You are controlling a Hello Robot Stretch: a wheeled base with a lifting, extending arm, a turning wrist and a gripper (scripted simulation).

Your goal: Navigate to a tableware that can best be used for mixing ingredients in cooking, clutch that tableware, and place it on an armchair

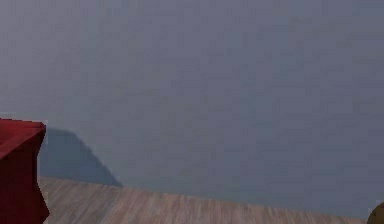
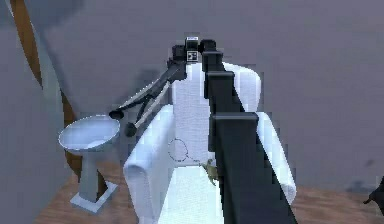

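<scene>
Dim, even light, a soft grey shadow on the wall [image 1: 220,90] beside the red furniture [image 1: 18,170].

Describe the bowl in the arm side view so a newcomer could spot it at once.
Find the white armchair in the middle of the arm side view, with the dark arm rising across it. Left of it, at the tip of the gripper, is a shallow round bowl. It alone is pale grey and open-topped, unlike the boxy chair and the brown curved strip behind.
</scene>
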